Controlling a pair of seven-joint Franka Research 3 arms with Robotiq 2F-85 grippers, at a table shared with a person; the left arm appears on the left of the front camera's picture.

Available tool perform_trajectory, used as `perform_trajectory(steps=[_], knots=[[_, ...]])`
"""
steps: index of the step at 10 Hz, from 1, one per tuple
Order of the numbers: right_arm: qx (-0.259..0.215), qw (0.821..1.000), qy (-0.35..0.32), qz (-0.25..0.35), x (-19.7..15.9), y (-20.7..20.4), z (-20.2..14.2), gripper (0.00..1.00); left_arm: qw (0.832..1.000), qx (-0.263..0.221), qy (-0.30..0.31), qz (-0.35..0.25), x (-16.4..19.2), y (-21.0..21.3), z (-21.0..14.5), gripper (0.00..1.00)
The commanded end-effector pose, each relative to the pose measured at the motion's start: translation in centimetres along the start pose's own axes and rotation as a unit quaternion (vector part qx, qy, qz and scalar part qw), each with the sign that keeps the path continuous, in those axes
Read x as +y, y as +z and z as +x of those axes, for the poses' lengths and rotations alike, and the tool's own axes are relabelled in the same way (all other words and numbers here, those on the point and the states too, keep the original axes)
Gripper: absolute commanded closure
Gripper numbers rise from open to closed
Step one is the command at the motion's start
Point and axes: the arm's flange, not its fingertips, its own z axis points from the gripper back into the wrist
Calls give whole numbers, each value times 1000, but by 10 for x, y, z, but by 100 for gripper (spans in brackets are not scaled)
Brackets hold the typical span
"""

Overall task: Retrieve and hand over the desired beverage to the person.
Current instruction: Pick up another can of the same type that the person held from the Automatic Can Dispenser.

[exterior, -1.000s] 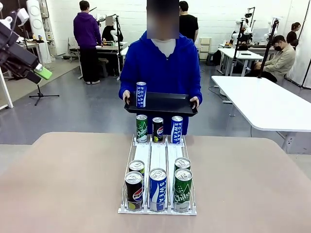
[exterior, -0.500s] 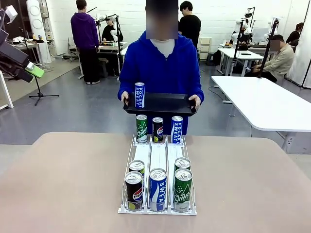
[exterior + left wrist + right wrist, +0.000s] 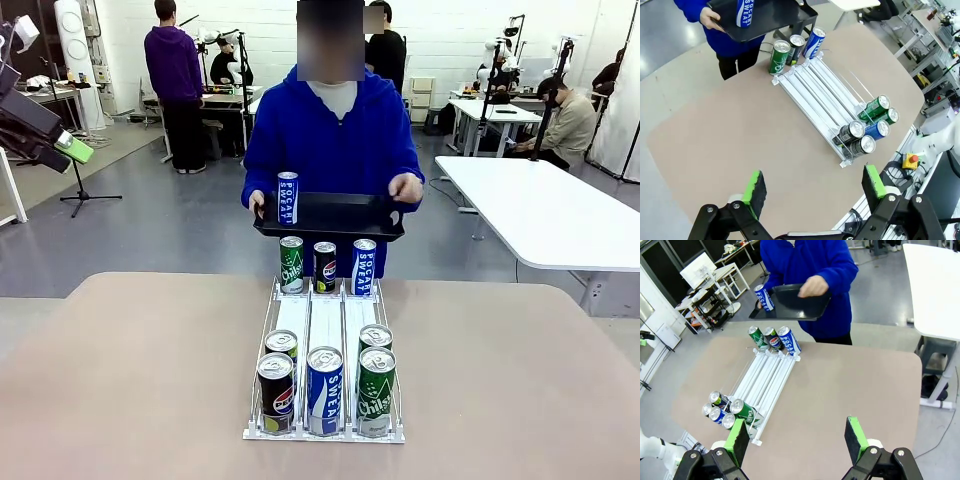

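Note:
The person (image 3: 335,130) in a bright blue hoodie stands at the far side of the table, holding a black tray (image 3: 335,215). A blue Pocari Sweat can (image 3: 288,197) stands upright on the tray's left part. One hand (image 3: 405,187) is raised just above the tray's right edge. On the table, a white rack (image 3: 325,312) carries a green can (image 3: 291,265), a Pepsi can (image 3: 325,267) and a Pocari can (image 3: 364,267) at its far end, with several cans (image 3: 325,390) at its near end. My left gripper (image 3: 70,150) hangs high at the left, open (image 3: 815,185) and empty. The right gripper (image 3: 796,434) is open and empty above the table.
The tan table (image 3: 130,370) is bare on both sides of the rack. A white table (image 3: 540,215) stands at the right behind. Other people work at benches far back, among them one in a purple hoodie (image 3: 175,70).
The person's hand on the tray's right edge has lifted off it. My left gripper has drawn back a little toward the left. The cans have not moved.

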Motion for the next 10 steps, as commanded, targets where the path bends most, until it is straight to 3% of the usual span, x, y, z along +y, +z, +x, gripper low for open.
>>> perform_trajectory(steps=[1,10], knots=[[-2,1000,0,11,-1,-3,-1,0,1000,0,-1,0,0,-1,0,0],[-2,1000,0,11,-1,-3,-1,0,1000,0,-1,0,0,-1,0,0]])
